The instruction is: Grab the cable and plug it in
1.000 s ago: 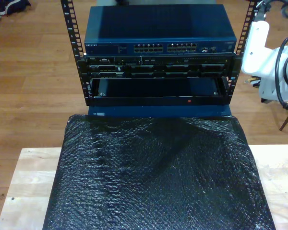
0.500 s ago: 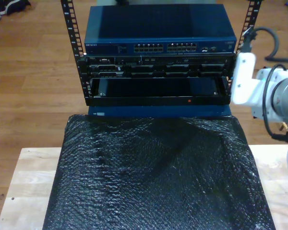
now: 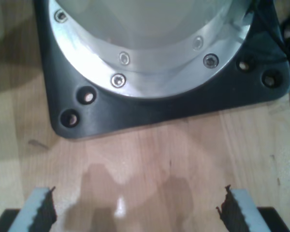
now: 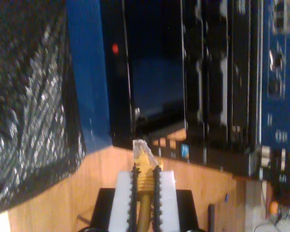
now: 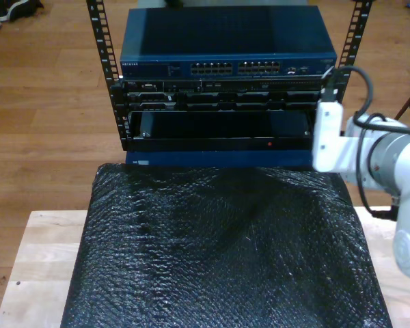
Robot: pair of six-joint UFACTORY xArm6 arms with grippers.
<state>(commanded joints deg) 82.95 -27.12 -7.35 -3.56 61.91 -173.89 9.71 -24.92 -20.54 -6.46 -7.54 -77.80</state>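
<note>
Second wrist view: yellow cable clamped between pads of my second end effector, clear plug protruding toward black rack. First wrist view: my first end effector spread wide, nothing held, above wooden tabletop near black arm base.

A pale wooden table sits at the near side of the exterior view, and a black bubble-wrap sheet lies on it, covering most of the top and leaving bare wood strips at that view's left and right. Beyond its far edge, a black rack of blue and black network boxes stands over a brown plank floor
</note>
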